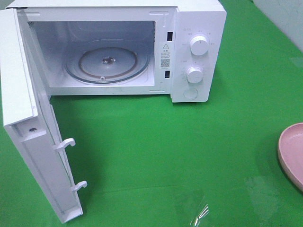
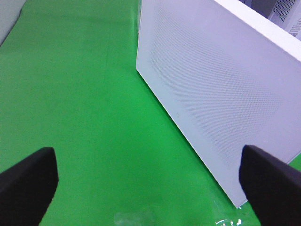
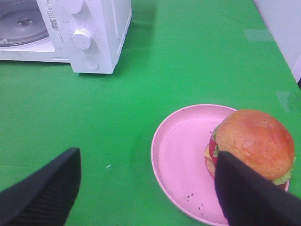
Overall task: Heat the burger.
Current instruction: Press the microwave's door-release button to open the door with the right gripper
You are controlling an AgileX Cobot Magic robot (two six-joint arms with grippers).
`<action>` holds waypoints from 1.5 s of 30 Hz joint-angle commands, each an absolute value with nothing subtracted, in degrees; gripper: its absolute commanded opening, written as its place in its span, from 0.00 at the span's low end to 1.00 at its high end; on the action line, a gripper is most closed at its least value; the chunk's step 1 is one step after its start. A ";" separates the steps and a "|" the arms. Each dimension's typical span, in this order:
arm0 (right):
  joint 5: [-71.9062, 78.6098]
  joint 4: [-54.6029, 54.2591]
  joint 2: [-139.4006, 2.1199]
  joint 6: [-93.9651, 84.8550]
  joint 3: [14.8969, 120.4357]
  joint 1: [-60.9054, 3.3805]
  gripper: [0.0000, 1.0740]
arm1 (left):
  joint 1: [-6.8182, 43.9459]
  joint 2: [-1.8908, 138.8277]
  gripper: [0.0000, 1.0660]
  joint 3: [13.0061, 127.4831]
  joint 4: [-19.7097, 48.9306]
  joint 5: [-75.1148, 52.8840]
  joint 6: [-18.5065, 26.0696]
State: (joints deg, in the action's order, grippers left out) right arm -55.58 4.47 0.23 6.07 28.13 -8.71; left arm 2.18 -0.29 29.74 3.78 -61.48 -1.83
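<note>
While the microwave (image 1: 142,47) sits at the back of the green tabletop (image 1: 165,151) with its door (image 1: 33,118) swung all the way open, the glass turntable (image 1: 108,64) inside has nothing on it. Two round knobs (image 1: 199,46) are stacked on the control panel to the right of the cavity.

The burger (image 3: 254,143) is over on the right side, sitting on a pink plate (image 3: 183,165), pushed toward one edge of it rather than centred. You can see the shiny brown bun on top and a bit of lettuce, tomato and cheese peeking out underneath. From the high camera only the plate's rim shows at the right edge of the shot, well apart from the microwave.

The right pincer (image 3: 146,188) is spread wide with nothing in it, hovering over the near side of the plate; one dark finger (image 3: 254,193) overlaps the burger in the wrist view, but I can't tell if it's actually touching. The left pincer (image 2: 150,183) is also wide open and empty, above bare green cloth just beside the outer face of the open door.
</note>
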 commanded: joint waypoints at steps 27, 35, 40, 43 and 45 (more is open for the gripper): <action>-55.06 4.30 1.66 5.33 28.02 -8.31 0.71 | 2.01 30.42 0.00 30.71 -2.41 -41.08 -2.06; -55.06 4.30 1.66 5.33 28.02 -8.31 0.71 | 2.01 38.96 0.00 24.35 -0.80 -22.57 -2.01; -55.06 4.30 1.66 5.33 28.02 -8.31 0.71 | 2.01 43.37 0.00 19.48 -0.80 -6.47 -2.01; -55.06 4.30 1.66 5.33 28.02 -8.31 0.71 | 2.01 48.82 0.00 17.19 -0.86 4.24 -1.89; -55.06 4.30 1.66 5.33 28.02 -8.31 0.71 | 2.01 50.02 0.00 16.84 -1.03 7.28 -1.89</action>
